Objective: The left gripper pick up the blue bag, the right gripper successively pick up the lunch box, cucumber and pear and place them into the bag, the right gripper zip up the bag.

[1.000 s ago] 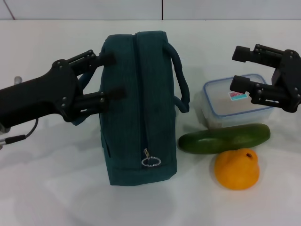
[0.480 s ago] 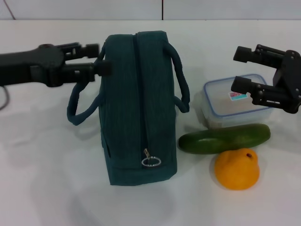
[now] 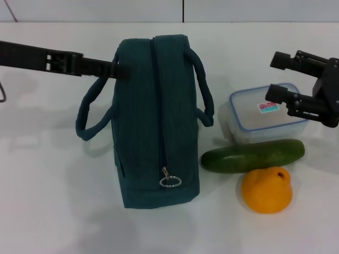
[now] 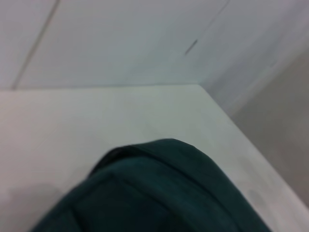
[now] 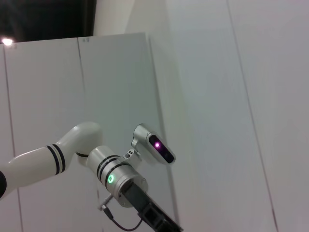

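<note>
The left end effector (image 3: pixel 114 69) has flattened edge-on against the blue bag (image 3: pixel 156 121), its spread untellable.

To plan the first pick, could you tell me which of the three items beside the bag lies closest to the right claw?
The lunch box: the right claw hovers open right above it, while the cucumber and pear lie nearer the camera.

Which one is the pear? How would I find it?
Start at the big dark teal fabric bag and look to its right. In front of the long green cucumber sits the lumpy orange-yellow pear, the only round, orange thing there.
</note>
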{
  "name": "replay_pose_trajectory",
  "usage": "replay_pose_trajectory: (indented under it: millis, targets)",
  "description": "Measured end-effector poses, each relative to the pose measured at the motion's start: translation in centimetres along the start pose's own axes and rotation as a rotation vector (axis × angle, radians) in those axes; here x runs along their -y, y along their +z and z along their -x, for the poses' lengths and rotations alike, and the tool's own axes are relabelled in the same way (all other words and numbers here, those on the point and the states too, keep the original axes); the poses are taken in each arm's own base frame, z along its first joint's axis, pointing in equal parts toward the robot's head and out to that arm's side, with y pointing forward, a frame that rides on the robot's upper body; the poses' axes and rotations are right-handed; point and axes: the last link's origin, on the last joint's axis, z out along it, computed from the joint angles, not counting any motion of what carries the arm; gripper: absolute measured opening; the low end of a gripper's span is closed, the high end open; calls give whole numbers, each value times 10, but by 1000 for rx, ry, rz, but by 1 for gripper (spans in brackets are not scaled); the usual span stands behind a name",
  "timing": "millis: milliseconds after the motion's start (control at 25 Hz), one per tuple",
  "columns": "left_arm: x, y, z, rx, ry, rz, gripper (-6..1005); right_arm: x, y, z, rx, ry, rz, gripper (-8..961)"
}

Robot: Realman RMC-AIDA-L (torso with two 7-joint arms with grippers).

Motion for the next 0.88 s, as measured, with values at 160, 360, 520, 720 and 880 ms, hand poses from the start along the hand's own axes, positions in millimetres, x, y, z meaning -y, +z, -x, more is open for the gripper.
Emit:
replay_pose_trajectory:
  millis: [160,360,520,720,880]
  targets:
    - [-5,7,-6,46,-55,30,852,0,-2,0,7,0,-8,707]
    - [-3,11,-8,68,-88,23,852,-2,-3,-3,9,-11,-15,706]
    - [0,17,-8,76,-108,17,853,-3,-4,-4,11,-19,-20,706]
    - [1,20,-11,82,-118,4,845,-4,-7,-6,13,-14,-29,705]
    - [0,20,-12,86,-108,6,653,-6,-11,-9,14,-1,-38,705]
